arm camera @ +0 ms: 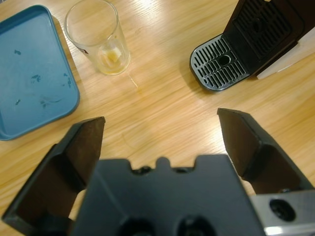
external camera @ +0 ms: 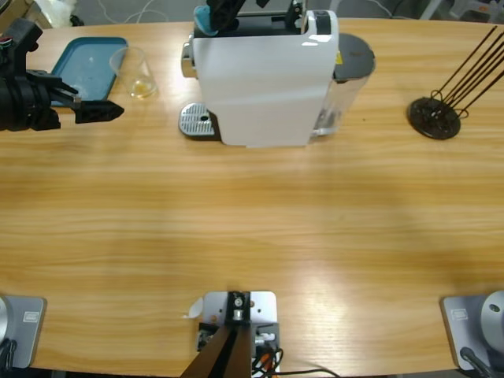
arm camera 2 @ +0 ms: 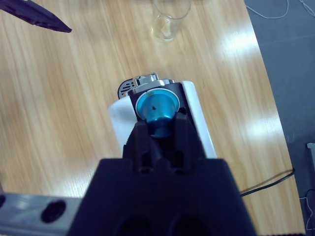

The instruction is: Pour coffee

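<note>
Wooden bench (external camera: 252, 228) carries everything. Biggest item: white coffee machine (external camera: 264, 79) at top centre, w/ a round metal drip grate (external camera: 197, 122) at its left foot and a grey-lidded water tank (external camera: 350, 59) on its right side. Far right, well apart from the machine, a black wire stand (external camera: 435, 116) w/ thin rods slanting up to the corner. Top left, a blue tray (external camera: 87, 59) lies flat; just beside its right edge stands a clear glass (external camera: 135, 72), upright, btwn tray and machine. Coffee (arm camera: 114, 58): a shallow pale-yellow pool in the bottom of that glass. A few drops show on the wood near the glass in the left wrist view.

Left hand (arm camera: 160, 130) comes in from the left edge, jaws spread wide apart, nothing btwn them, pointing at bare wood short of the glass and grate. Right hand (arm camera 2: 161, 129) sits over the machine's top, jaws clamped on a blue capsule (arm camera 2: 156, 109) above the machine's opening.
</note>
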Tool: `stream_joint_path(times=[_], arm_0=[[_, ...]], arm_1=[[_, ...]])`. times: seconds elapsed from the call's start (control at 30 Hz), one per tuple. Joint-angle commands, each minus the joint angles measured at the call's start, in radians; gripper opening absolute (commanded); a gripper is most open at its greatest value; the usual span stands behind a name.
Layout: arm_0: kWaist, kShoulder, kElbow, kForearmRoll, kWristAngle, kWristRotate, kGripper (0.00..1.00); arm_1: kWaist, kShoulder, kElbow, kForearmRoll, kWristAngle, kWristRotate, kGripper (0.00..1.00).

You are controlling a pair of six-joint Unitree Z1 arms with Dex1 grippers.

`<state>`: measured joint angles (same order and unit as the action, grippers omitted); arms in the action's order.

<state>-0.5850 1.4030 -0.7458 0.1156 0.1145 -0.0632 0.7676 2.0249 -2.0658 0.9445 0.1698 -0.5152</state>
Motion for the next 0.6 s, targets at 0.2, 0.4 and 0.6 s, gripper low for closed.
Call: stream_joint_path(times=[0.2,0.4,0.6], arm_0=[[0.002,0.025,0.039,-0.013,-0.012,0.009,0.996],[0.003,0.025,0.040,-0.013,-0.012,0.009,0.996],[0.003,0.025,0.040,-0.013,-0.015,0.009,0.996]], arm_1=[[-0.013,0.064,0.007,0.027,-0.023,-0.011,0.603],[-0.013,0.069,-0.004,0.042,-0.032,-0.011,0.743],[-0.012,0.070,-0.073,0.093,-0.047,-0.011,0.740]])
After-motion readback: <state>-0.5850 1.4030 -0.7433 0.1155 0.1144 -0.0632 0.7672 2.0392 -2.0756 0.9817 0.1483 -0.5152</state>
